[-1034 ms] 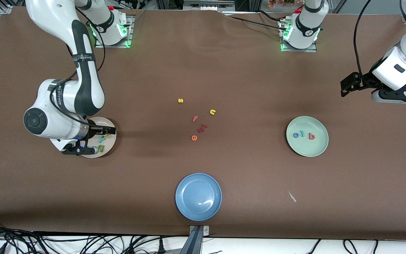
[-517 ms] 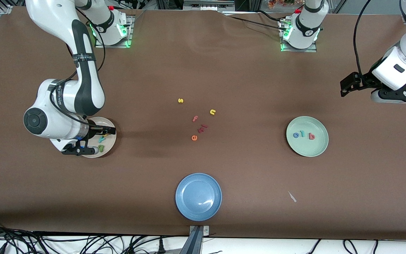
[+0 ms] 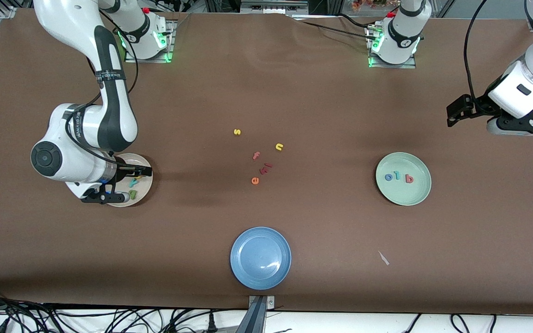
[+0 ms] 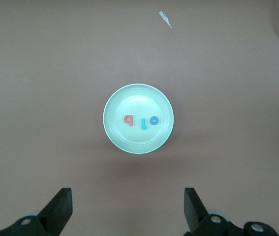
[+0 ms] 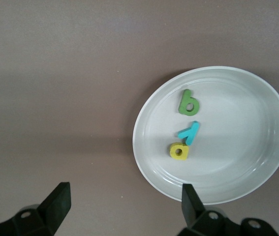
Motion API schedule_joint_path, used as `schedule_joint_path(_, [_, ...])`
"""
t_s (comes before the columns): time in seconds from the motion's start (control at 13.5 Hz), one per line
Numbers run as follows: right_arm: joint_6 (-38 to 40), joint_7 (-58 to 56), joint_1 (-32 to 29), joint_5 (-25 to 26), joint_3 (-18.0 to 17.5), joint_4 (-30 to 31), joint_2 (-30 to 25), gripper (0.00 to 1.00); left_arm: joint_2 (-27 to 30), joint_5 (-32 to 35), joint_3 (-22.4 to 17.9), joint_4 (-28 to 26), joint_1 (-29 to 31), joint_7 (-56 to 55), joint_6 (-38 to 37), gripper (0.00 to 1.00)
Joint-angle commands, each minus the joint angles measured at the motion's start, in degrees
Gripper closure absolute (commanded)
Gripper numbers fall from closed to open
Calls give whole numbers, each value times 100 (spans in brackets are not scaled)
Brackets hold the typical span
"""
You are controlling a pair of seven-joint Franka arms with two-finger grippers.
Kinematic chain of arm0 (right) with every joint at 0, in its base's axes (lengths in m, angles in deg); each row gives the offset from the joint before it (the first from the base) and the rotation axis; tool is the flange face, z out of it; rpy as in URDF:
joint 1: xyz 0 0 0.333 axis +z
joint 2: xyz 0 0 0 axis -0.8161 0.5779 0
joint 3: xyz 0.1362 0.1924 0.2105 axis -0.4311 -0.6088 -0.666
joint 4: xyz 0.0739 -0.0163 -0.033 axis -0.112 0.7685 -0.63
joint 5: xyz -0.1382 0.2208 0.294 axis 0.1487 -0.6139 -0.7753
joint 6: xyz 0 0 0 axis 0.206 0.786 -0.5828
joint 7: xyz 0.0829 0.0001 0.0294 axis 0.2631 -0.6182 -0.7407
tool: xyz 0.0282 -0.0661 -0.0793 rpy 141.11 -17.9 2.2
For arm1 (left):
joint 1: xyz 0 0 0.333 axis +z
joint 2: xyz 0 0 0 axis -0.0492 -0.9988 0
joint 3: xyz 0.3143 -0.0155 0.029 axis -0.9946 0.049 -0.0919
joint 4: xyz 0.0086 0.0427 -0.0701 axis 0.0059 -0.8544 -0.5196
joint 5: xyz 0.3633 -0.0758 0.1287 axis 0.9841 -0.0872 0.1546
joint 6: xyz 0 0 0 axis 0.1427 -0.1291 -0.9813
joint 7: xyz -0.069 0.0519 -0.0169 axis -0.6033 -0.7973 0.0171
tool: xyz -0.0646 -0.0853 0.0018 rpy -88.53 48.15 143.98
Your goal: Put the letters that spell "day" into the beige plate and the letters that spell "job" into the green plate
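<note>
**A:** Right gripper (image 3: 123, 185) hangs spread and empty over the beige plate (image 5: 257, 167), where the d (image 5: 188, 102), y (image 5: 190, 132) and a (image 5: 179, 151) lie. Risk?

**B:** Dipping could scatter them. Left gripper (image 4: 127, 209), also spread, waits above the green plate (image 4: 129, 142) holding o (image 4: 153, 120), j (image 4: 143, 124), b (image 4: 128, 120).

Brown table (image 3: 322, 92): three plates, loose letters (image 3: 259, 157)
</note>
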Motion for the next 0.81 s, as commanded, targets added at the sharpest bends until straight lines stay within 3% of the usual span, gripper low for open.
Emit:
schedule_joint_path(0.0, [123,-101,-12,17,4,-113,29,0,-63,93,-5,178,-31,118,-158,0])
schedule_joint_path(0.74, [123,-171,-30,17,4,-113,29,0,-72,93,-5,178,-31,118,-158,0])
